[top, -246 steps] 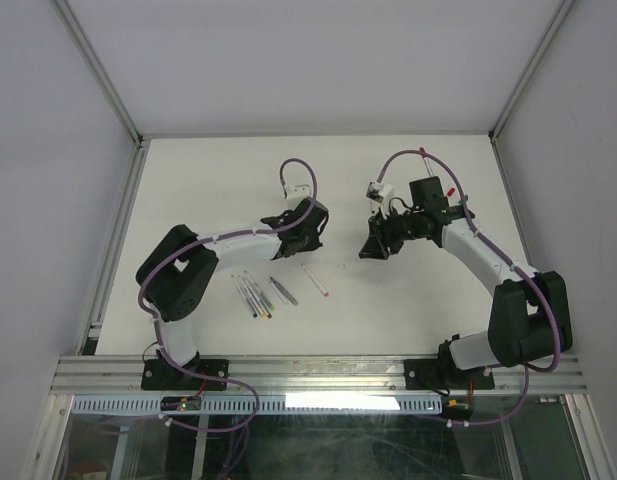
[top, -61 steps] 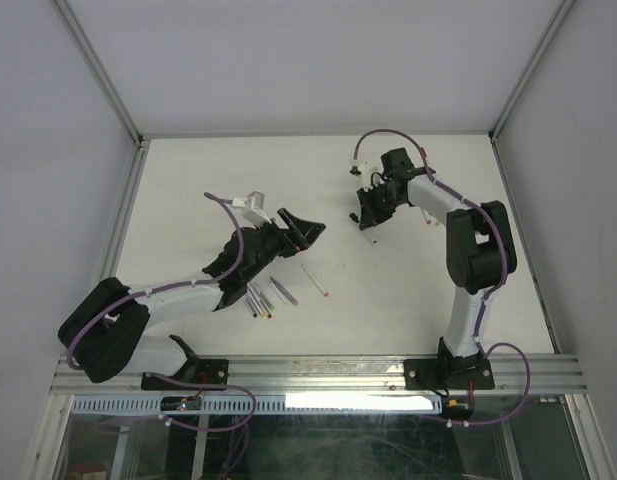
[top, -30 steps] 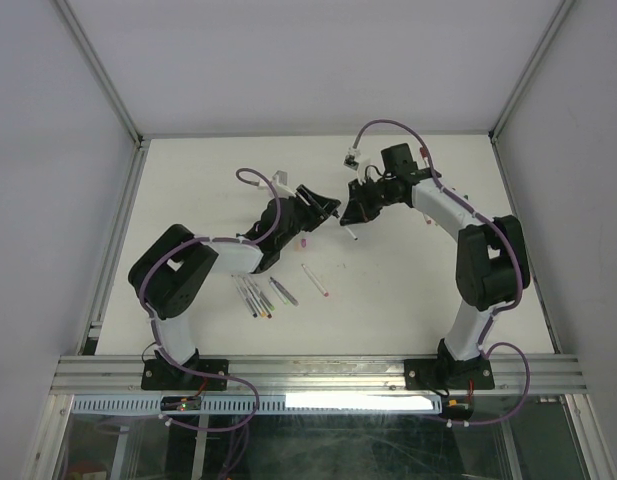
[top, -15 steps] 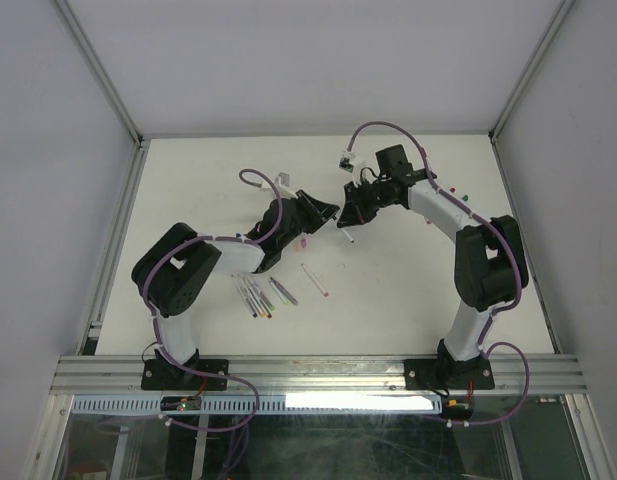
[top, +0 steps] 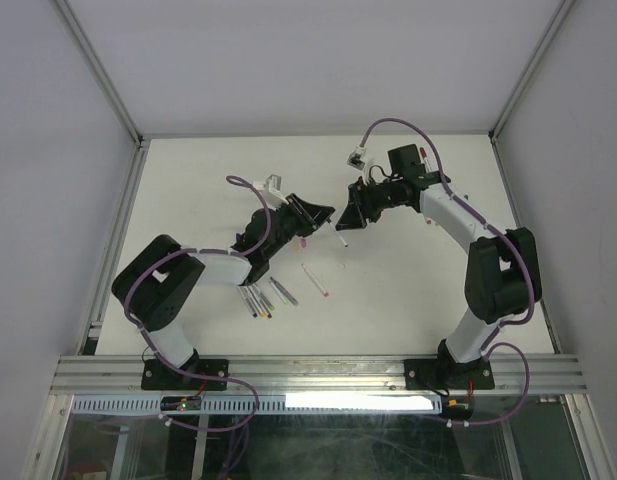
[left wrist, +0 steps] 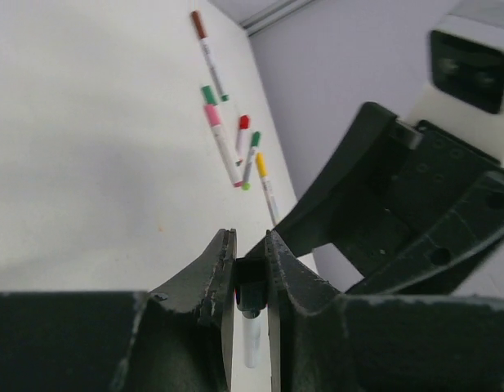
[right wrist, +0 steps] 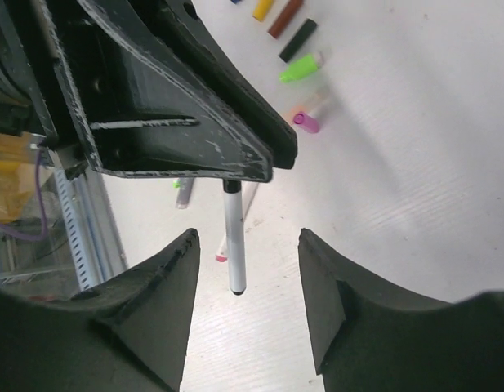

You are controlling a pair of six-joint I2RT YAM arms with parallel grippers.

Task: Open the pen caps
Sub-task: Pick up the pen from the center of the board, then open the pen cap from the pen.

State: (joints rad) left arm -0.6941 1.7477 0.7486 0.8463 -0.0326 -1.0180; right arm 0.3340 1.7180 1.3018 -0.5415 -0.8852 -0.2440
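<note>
Our left gripper is pinched nearly shut on the dark upper end of a pen. We take that end to be its black cap. The white barrel sticks out beyond the fingers, its dark tip free.

Our right gripper stands about half open and holds nothing. In its wrist view the barrel lies in the gap between its two fingers, nearer one finger than the other. The pen's long axis runs roughly along the fingers, free end toward the camera. We cannot tell whether the fingers are level with the barrel or short of it.

From above, the two grippers meet almost tip to tip over the middle of the table. We judge the right arm is the one placed to take the barrel and pull along that axis while the left holds the cap.

Loose pen caps lie scattered on the table beside the left gripper.
</note>
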